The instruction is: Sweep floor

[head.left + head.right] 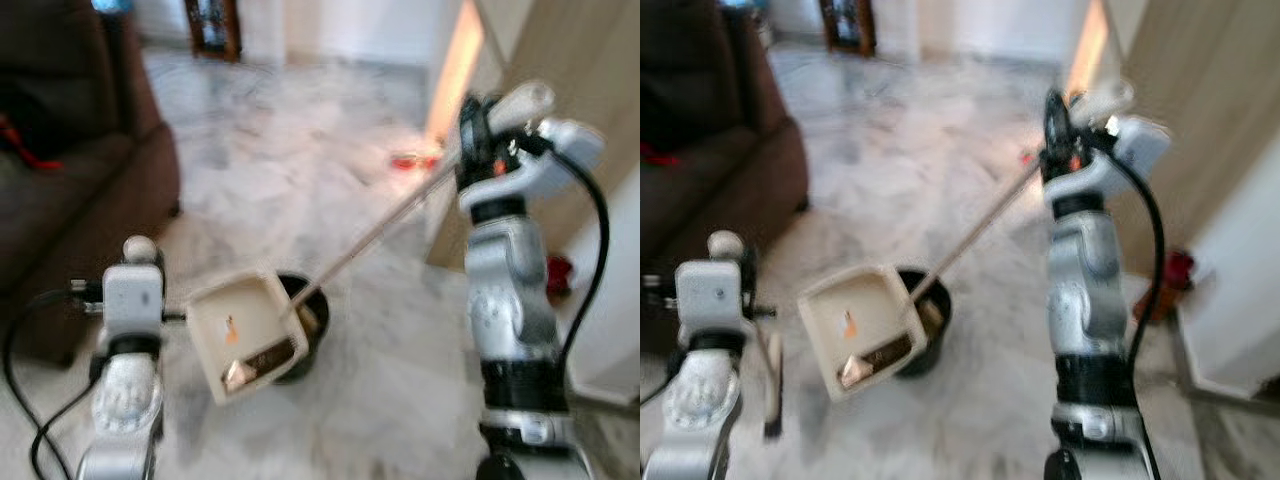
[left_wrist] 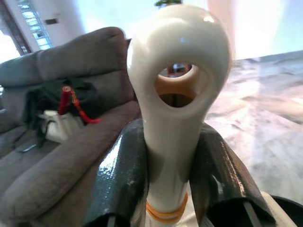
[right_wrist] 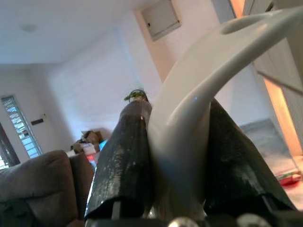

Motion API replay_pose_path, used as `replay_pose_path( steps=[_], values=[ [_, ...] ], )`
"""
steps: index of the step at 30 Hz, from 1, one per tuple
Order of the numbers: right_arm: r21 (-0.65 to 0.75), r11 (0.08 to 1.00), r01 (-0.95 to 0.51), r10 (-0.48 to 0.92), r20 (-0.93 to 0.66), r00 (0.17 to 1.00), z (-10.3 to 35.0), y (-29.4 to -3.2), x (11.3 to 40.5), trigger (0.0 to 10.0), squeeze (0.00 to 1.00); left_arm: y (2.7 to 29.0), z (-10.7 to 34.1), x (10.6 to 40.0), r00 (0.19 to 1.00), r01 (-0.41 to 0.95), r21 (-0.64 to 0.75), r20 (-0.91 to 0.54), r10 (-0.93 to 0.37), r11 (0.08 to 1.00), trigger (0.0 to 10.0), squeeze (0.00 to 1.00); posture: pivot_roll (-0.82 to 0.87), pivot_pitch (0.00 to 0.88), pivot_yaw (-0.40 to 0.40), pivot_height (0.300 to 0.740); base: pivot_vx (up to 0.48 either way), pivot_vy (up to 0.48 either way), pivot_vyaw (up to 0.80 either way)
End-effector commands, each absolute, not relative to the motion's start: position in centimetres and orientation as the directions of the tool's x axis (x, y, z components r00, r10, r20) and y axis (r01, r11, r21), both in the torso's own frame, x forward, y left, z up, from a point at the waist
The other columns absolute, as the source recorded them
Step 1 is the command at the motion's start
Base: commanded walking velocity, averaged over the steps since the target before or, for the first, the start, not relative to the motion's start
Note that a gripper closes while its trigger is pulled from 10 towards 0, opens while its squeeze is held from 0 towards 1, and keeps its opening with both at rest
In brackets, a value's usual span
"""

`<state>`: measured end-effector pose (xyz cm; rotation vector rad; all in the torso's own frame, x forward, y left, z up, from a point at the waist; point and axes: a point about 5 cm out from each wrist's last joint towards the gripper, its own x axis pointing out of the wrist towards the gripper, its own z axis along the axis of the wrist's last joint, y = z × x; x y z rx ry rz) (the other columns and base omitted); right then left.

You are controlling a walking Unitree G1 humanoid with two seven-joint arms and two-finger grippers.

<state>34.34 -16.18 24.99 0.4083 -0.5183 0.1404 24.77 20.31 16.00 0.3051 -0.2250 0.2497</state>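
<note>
Left wrist view: left claw (image 2: 173,187) clenched on cream plastic broom handle (image 2: 176,99); right claw (image 3: 177,165) gripping white handle of dustpan above black bin (image 1: 300,325).

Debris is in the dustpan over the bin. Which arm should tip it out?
Right, probably. The left claw is shut on the broom handle, and the pan hangs over the black bin. The right claw grips the dustpan handle, raised off to the side.
</note>
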Motion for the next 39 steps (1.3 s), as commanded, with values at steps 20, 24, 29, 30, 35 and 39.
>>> replay_pose_path(
  steps=[20, 24, 29, 30, 35, 39],
  values=[
    [0.302, 0.927, -0.221, -0.033, 0.656, 0.754, 28.9, -16.4, 33.4, 10.0, 0.00, 20.6, 17.1, 24.7, 0.925, -0.305, 0.280, 0.313, 0.214, 0.910, 10.0, 0.00, 0.04, 0.065, -0.049, 0.740, 0.295, 0.000, 0.00],
    [0.301, 0.922, -0.242, -0.025, 0.672, 0.740, 29.5, -16.2, 33.2, 10.0, 0.00, 20.5, 17.1, 24.7, 0.926, -0.304, 0.280, 0.312, 0.213, 0.911, 10.0, 0.00, 0.04, 0.063, -0.049, 0.740, 0.295, 0.000, 0.00],
    [0.298, 0.924, -0.241, -0.025, 0.675, 0.738, 29.6, -16.1, 33.2, 10.0, 0.00, 20.5, 17.1, 24.7, 0.926, -0.302, 0.279, 0.312, 0.212, 0.911, 10.0, 0.00, 0.04, 0.062, -0.049, 0.740, 0.294, 0.000, 0.00],
    [0.297, 0.924, -0.242, -0.024, 0.675, 0.737, 29.6, -16.1, 33.2, 10.0, 0.00, 20.5, 17.1, 24.7, 0.926, -0.302, 0.279, 0.312, 0.211, 0.911, 10.0, 0.00, 0.04, 0.062, -0.049, 0.740, 0.292, 0.000, 0.00],
    [0.294, 0.920, -0.259, -0.007, 0.675, 0.738, 29.6, -15.8, 33.2, 10.0, 0.00, 20.4, 17.1, 24.7, 0.926, -0.302, 0.278, 0.312, 0.211, 0.912, 10.0, 0.00, 0.04, 0.062, -0.050, 0.740, 0.293, 0.000, 0.00],
    [0.292, 0.918, -0.269, 0.005, 0.671, 0.742, 29.5, -15.6, 33.2, 10.0, 0.00, 20.4, 17.0, 24.7, 0.927, -0.300, 0.276, 0.309, 0.212, 0.913, 10.0, 0.00, 0.04, 0.063, -0.051, 0.740, 0.293, 0.000, 0.00]
  ],
)
